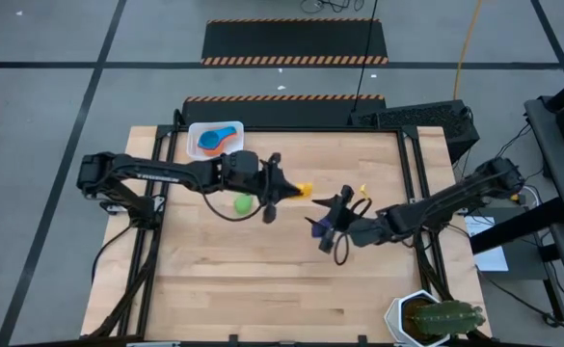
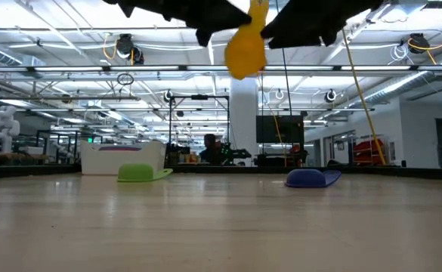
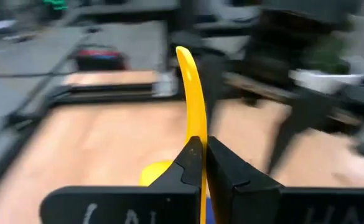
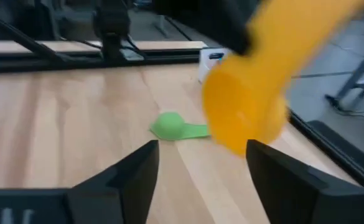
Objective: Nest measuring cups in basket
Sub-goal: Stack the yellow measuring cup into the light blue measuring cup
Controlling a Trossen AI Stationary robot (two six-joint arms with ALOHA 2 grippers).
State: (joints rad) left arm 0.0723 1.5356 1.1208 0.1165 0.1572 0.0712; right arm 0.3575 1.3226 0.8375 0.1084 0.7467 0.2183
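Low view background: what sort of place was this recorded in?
Probably a large robotics lab or industrial workshop. Behind the wooden table runs an open hall with exposed ceiling trusses, strip lighting and equipment racks; a white humanoid robot stands at far left.

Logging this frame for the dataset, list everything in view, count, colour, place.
Yellow cup: 1, held in the air over mid-table.
Green cup: 1, on the table below the left arm.
Navy cup: 1, on the table under the right gripper.
Orange and blue cups: 2, inside the basket.
Basket: 1, white, table's far left edge.
Cactus pot: 1, white, near right corner.
Left gripper: shut on the yellow cup's handle.
Right gripper: open, mid-table.
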